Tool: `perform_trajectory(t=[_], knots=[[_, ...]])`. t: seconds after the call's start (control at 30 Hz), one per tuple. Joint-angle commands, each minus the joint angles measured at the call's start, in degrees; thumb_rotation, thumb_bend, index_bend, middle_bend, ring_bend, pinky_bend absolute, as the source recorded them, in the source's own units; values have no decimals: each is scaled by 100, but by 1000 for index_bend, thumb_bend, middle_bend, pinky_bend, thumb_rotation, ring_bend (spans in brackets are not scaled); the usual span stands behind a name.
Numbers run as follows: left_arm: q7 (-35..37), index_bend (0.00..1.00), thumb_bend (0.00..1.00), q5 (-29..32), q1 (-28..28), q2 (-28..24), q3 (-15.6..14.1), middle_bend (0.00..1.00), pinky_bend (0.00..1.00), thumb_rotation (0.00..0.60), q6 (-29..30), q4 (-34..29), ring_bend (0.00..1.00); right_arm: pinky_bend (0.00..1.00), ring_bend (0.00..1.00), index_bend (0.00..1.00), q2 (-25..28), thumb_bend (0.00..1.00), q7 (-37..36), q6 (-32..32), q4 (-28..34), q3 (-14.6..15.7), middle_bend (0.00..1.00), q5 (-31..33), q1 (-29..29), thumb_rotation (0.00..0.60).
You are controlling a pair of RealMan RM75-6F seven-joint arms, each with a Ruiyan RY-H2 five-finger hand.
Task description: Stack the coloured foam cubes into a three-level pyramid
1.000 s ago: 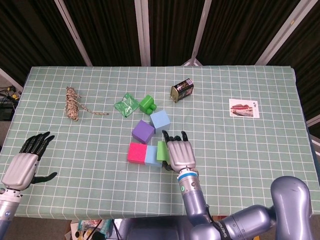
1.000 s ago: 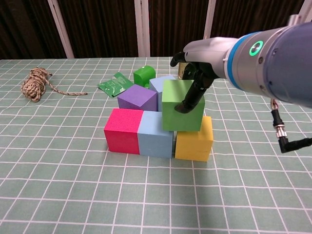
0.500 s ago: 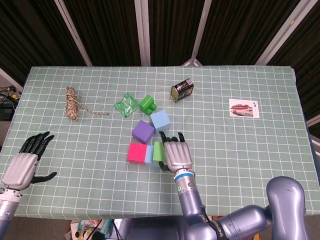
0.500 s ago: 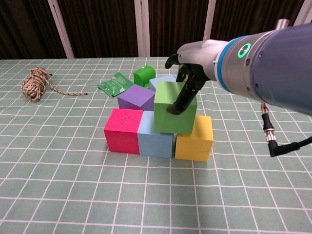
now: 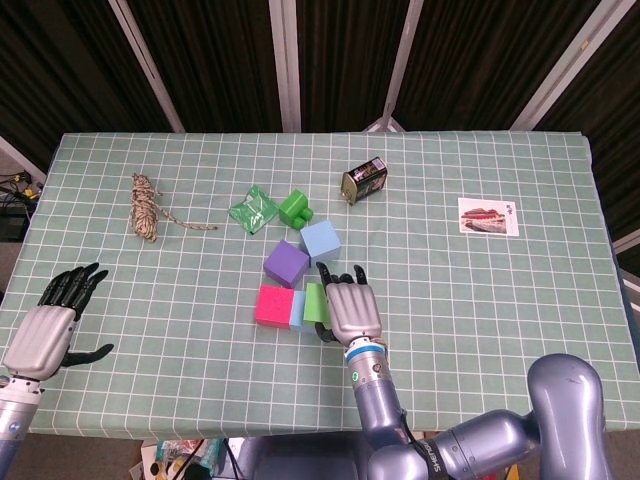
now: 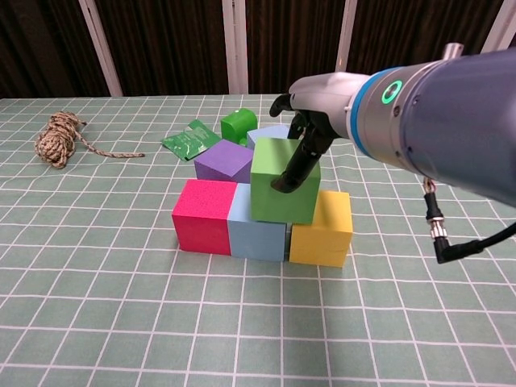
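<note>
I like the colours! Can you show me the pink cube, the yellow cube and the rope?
pink cube [image 6: 203,226], chest view, on its front face
yellow cube [image 6: 320,242], chest view, on its front face
rope [image 6: 59,137], chest view, on the coiled bundle

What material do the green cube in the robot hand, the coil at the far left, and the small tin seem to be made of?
Green cube: probably foam; matte, faintly grainy faces with no gloss, held by the right robot hand.
Coil: looks like twisted fibre rope; mottled tan and brown strands, one end frayed.
Tin: likely metal; gold end face with a sheen, printed dark sides.
</note>
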State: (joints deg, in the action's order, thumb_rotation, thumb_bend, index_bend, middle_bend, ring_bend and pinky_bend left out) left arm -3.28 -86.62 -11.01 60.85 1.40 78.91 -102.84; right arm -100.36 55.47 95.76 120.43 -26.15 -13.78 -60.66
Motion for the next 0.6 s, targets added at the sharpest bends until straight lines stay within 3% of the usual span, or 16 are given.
perform_trajectory(t=[0.03, 0.6], knots=[[-2, 0, 130, 5, 0, 1, 1, 7, 0, 600, -2, 4, 0, 0, 217, 0, -6, 346, 4, -2, -7, 10, 448, 6, 9, 600], [-8, 0, 129, -28, 5, -2, -10, 7, 0, 600, 14, -8, 0, 0, 217, 0, 69, 347, 22, 11, 42, 26, 448, 5, 107, 600]])
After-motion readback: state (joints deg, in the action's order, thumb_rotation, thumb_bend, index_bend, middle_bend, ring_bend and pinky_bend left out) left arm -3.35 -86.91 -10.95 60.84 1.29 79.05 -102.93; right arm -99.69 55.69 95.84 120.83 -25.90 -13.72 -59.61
